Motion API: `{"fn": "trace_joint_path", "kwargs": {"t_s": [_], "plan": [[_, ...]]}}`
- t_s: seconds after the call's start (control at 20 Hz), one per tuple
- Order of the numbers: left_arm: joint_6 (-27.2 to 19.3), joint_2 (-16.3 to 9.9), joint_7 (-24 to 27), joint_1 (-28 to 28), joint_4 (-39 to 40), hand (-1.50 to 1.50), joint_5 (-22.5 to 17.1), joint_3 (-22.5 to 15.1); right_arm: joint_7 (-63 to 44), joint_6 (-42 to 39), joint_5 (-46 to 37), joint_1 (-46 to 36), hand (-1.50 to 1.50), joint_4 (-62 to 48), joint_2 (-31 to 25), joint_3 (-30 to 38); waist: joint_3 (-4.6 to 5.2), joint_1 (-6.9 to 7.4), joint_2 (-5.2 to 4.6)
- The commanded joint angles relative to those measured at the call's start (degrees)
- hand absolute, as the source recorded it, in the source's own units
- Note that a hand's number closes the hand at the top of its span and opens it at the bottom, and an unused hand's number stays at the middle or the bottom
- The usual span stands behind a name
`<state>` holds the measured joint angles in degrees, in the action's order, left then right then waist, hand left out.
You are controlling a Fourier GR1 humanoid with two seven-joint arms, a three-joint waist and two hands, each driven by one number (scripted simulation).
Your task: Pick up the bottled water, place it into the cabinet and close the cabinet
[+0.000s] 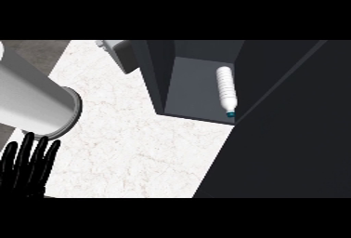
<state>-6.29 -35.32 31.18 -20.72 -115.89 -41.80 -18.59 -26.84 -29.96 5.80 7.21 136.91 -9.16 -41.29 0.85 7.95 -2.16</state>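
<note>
The bottled water (226, 89), white and ribbed with a teal cap, lies on its side on the floor of the open dark cabinet (195, 97). Its cap points toward the cabinet's front edge, and nothing is touching it. My left hand (27, 163) shows at the lower left edge, black, fingers straight and pointing up, holding nothing, far from the cabinet. A thick grey cylindrical object stands at the upper left just above that hand. My right hand does not show.
A broad dark panel (288, 139), apparently the cabinet's open door, fills the right side. The white marble counter (137, 144) spreads between my left hand and the cabinet. A small grey and white object (118, 51) sits at the back, left of the cabinet.
</note>
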Motion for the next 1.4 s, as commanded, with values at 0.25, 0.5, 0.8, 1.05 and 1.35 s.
{"fn": "trace_joint_path", "kwargs": {"t_s": [0.25, 0.5, 0.8, 1.05, 1.35], "plan": [[2.01, -1.49, -0.78, 0.01, -0.72, -1.50, -0.54, 0.33, -4.84, 7.92, 13.95, -1.30, 1.50, -12.67, 8.76, -0.88, -0.23, 1.41, -0.52], [1.51, -1.66, -0.53, -0.12, 0.72, -1.50, -1.59, 2.79, -0.15, 13.63, 12.84, 0.67, 1.50, -8.83, 8.75, 6.58, -0.26, -1.86, -0.15], [2.24, -1.29, 0.33, -1.17, 0.36, -1.50, -1.96, 2.91, 2.89, 18.67, 13.19, 1.58, 1.50, -11.55, 8.81, 11.74, -0.31, -1.55, -0.51], [3.41, -1.77, 0.16, -1.89, 0.27, -1.50, -2.51, 2.99, 3.73, 24.10, 14.32, -5.05, 1.50, -16.89, 8.87, 18.37, -0.34, 0.39, -0.27], [4.91, -2.13, -0.39, -0.73, 1.06, -1.50, -3.25, 3.34, 3.76, 36.15, 16.89, -23.44, 1.50, -31.20, 9.08, 23.78, -0.57, 1.01, 0.07]]}}
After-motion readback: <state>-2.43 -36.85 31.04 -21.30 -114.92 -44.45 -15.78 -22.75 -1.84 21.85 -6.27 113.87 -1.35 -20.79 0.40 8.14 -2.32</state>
